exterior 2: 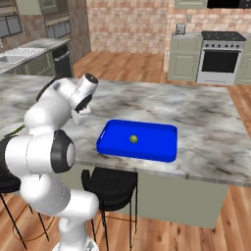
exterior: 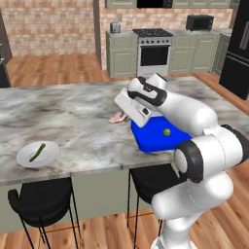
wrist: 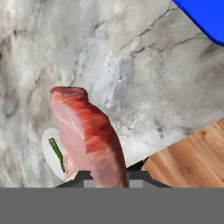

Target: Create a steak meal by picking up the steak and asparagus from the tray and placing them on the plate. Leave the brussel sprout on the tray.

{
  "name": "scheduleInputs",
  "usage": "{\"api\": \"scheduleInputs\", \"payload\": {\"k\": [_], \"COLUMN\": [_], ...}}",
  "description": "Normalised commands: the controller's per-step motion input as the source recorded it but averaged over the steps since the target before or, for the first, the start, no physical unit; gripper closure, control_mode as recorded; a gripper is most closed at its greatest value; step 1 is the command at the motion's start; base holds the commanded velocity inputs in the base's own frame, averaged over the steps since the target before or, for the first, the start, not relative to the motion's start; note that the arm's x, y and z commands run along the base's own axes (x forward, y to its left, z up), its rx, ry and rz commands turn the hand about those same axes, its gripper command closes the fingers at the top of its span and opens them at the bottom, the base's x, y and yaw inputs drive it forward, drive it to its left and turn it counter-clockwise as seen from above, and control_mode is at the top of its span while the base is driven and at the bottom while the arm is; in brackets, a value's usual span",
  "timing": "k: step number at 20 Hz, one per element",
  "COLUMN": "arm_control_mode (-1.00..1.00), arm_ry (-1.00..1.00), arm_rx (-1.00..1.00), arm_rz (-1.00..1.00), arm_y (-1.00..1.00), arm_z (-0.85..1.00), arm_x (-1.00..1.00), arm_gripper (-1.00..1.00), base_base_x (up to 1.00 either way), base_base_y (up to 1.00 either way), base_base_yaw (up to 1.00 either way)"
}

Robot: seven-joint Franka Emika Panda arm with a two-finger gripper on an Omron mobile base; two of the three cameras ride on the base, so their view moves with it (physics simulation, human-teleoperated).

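Note:
The steak (wrist: 87, 135), a pinkish-red slab, stands on edge between my fingers, and my gripper (wrist: 109, 177) is shut on it. From the left base view the steak (exterior: 117, 117) hangs over the marble counter just left of the blue tray (exterior: 148, 141), under my gripper (exterior: 123, 114). The brussel sprout (exterior: 167, 132) lies alone in the tray (exterior 2: 112, 132), also seen as a yellow-green ball (exterior 2: 133, 138). The white plate (exterior: 24, 158) sits near the counter's front left edge with the asparagus (exterior: 37, 151) on it. The hand view has the plate (wrist: 49, 153) and asparagus (wrist: 56, 151) partly hidden behind the steak.
The marble island counter (exterior: 73, 116) stretches wide between tray and plate. Black stools (exterior: 41, 202) stand under its front edge. A corner of the tray (wrist: 205, 17) shows at the hand view's top right, and wood floor (wrist: 188, 157) lies beyond the counter edge.

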Motion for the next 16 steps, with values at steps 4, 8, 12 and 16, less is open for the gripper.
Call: {"api": "scheduleInputs", "payload": {"k": [4,8,12,16], "arm_control_mode": [-1.0,-1.0,-1.0,-1.0], "arm_ry": [0.0,0.0,0.0,0.0], "arm_rx": [-0.1,-0.11,-0.09,-0.05], "arm_rz": [0.4,0.37,0.32,0.24], "arm_y": [1.0,1.0,0.95,0.74], "arm_z": [-0.04,-0.08,-0.11,-0.18], "arm_x": [-0.24,-0.05,0.0,0.11], "arm_gripper": [1.0,1.0,1.0,1.0], "base_base_x": [0.0,0.0,0.0,0.0], "base_base_y": [0.0,0.0,0.0,0.0], "base_base_yaw": [0.0,0.0,0.0,0.0]}}
